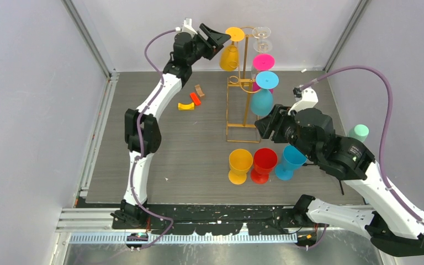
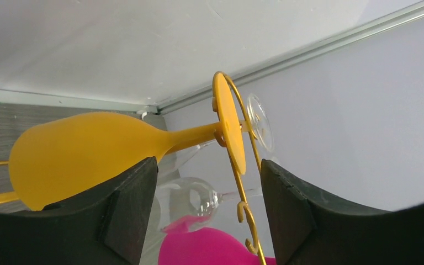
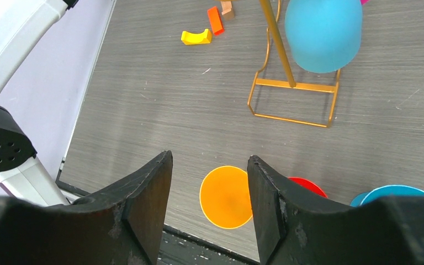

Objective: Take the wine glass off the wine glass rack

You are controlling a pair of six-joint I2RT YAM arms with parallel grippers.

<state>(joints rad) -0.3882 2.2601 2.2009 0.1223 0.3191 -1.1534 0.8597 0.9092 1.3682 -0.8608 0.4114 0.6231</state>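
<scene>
Yellow opaque wine glass (image 2: 88,157) hangs bowl-down on the tall gold wire wine glass rack (image 1: 247,66), alongside a clear glass (image 1: 262,34), a pink glass (image 1: 264,62) and a blue glass (image 1: 261,102). Your left wrist view shows the left pincer (image 2: 208,168) apart, close beside the stem. Your right pincer (image 3: 208,161) stands apart, empty, above the surface (image 3: 160,105).

A yellow arch block (image 1: 186,106), an orange block (image 1: 195,99) and a tan block (image 1: 200,90) lie close together on the gray table (image 1: 187,160), low down under the left claw (image 1: 216,37) and far left of the right claw (image 1: 262,128). A mint cup (image 1: 358,132) stands right of the right claw.
</scene>
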